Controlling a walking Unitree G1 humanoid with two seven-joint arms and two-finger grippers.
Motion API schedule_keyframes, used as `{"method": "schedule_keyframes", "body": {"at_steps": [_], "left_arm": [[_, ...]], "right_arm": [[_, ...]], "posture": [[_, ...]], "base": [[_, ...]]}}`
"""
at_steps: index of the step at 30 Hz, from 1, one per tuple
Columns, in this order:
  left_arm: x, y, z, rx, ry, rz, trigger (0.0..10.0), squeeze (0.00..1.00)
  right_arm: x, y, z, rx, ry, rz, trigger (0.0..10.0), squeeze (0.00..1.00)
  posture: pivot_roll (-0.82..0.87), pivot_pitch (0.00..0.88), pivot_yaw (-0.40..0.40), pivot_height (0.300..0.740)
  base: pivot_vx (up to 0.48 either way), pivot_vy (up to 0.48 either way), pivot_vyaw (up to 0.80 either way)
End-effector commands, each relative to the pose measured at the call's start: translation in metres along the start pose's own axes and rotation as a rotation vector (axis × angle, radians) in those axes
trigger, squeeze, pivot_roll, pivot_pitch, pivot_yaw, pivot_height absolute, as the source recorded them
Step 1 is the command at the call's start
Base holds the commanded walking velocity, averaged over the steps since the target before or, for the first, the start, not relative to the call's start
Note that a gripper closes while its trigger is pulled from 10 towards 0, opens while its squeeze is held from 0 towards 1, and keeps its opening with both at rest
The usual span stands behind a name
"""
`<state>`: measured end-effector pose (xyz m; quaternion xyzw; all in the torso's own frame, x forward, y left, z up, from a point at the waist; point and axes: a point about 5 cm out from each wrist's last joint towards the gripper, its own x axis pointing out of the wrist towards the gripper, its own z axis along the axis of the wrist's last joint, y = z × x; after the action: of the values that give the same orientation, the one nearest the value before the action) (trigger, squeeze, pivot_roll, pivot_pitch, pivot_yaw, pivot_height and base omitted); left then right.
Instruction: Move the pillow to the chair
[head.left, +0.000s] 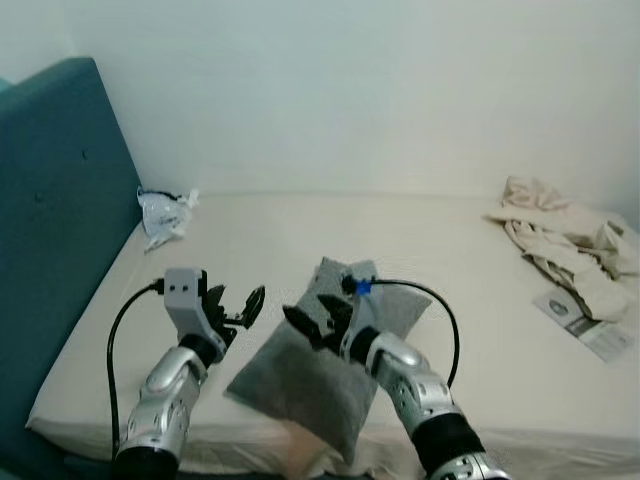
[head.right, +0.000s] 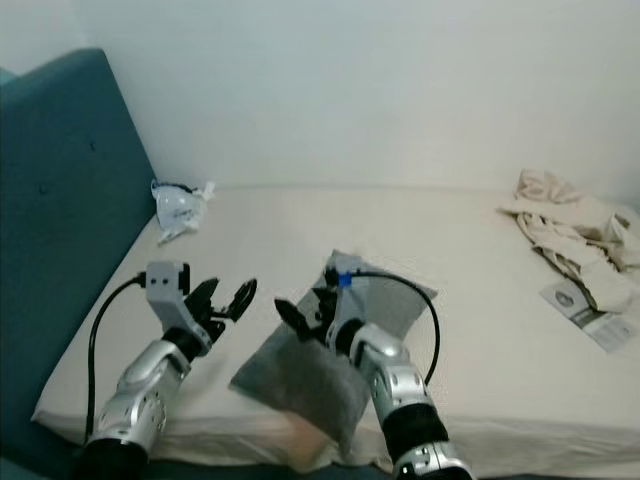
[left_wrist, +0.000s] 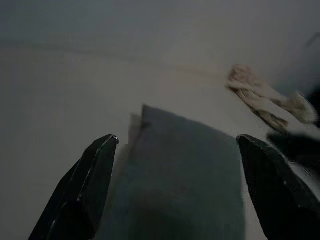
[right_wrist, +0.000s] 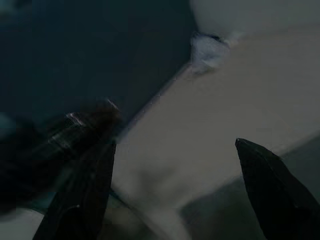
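Both arms are raised over the near edge of the bed (head.left: 480, 330), the left gripper beside the grey pillow (head.left: 310, 385) and the right one over it; this arrangement reads as preparation for a two-sided pinch, since the pillow is too broad for one gripper. The left gripper (head.left: 243, 307) has its fingers spread apart and hangs just beside the pillow's left corner, not touching it; in the left wrist view the pillow (left_wrist: 185, 175) lies between and beyond its fingers (left_wrist: 85, 190). The right gripper (head.left: 318, 322) also has its fingers parted and sits above the pillow's middle, with contact not confirmed. The pillow lies diagonally, its near corner projecting past the mattress edge, so that corner is likely to sag or slide off if the pillow is pushed toward the robot. Left of the arms, the teal headboard (head.left: 55, 210) limits sideways travel. Beyond the pillow, the mattress surface is open. A crumpled white plastic bag (head.left: 165, 213) rests at the far left corner. Rumpled beige cloth (head.left: 565, 245) and a printed leaflet (head.left: 585, 322) lie at the far right, well apart from the pillow. No chair is identifiable.
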<state>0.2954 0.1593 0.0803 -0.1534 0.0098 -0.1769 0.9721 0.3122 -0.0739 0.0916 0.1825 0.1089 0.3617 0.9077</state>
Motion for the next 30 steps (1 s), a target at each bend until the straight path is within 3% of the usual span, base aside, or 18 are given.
{"method": "schedule_keyframes", "body": {"at_steps": [1,5,10,11,12,17,20,21,24,30], "left_arm": [[-0.004,0.001,0.0,-0.021,0.013,-0.019,10.0,0.0],[-0.011,-0.003,0.003,-0.002,0.027,-0.082,10.0,0.0],[-0.013,-0.004,0.004,-0.012,0.02,-0.085,10.0,0.0],[-0.012,-0.004,0.011,-0.063,-0.029,-0.051,10.0,0.0],[-0.012,-0.004,0.011,-0.063,-0.029,-0.051,10.0,0.0],[-0.008,-0.011,0.021,-0.294,-0.138,-0.016,10.0,0.0],[-0.008,-0.015,0.021,-0.315,-0.134,-0.039,10.0,0.0],[-0.009,-0.026,0.017,-0.374,-0.073,-0.127,10.0,0.0],[-0.009,-0.032,0.014,-0.414,-0.035,-0.185,10.0,0.0],[-0.009,-0.035,0.017,-0.454,-0.053,-0.208,10.0,0.0]], "right_arm": [[-0.003,0.004,0.006,0.05,-0.029,0.049,10.0,0.0],[-0.019,0.021,0.023,0.121,-0.102,0.22,10.0,0.0],[-0.024,0.03,0.03,0.168,-0.13,0.288,10.0,0.0],[-0.025,0.03,0.033,0.215,-0.15,0.291,10.0,0.0],[-0.025,0.03,0.033,0.215,-0.15,0.291,10.0,0.0],[-0.027,0.028,0.037,0.406,-0.221,0.249,10.0,0.0],[-0.027,0.029,0.039,0.432,-0.238,0.255,10.0,0.0],[-0.026,0.033,0.044,0.483,-0.268,0.269,10.0,0.0],[-0.025,0.037,0.045,0.509,-0.276,0.281,10.0,0.0],[-0.023,0.048,0.045,0.574,-0.285,0.344,10.0,0.0]], "posture": [[0.0,0.049,-0.033,0.74],[0.0,0.048,-0.048,0.74],[0.0,0.05,-0.05,0.74],[0.0,0.05,-0.057,0.74],[0.0,0.05,-0.057,0.74],[-0.02,0.057,-0.068,0.74],[-0.02,0.06,-0.068,0.74],[-0.02,0.06,-0.067,0.74],[-0.02,0.062,-0.066,0.74],[-0.02,0.066,-0.067,0.74]], "base": [[0.0,0.0,0.0],[0.0,0.0,0.0],[0.0,0.0,0.0],[0.0,0.0,0.0],[0.0,0.0,0.0],[0.0,0.0,0.0],[0.0,0.0,0.0],[0.0,0.0,0.0],[0.0,0.0,0.0],[0.0,0.0,0.0]]}}
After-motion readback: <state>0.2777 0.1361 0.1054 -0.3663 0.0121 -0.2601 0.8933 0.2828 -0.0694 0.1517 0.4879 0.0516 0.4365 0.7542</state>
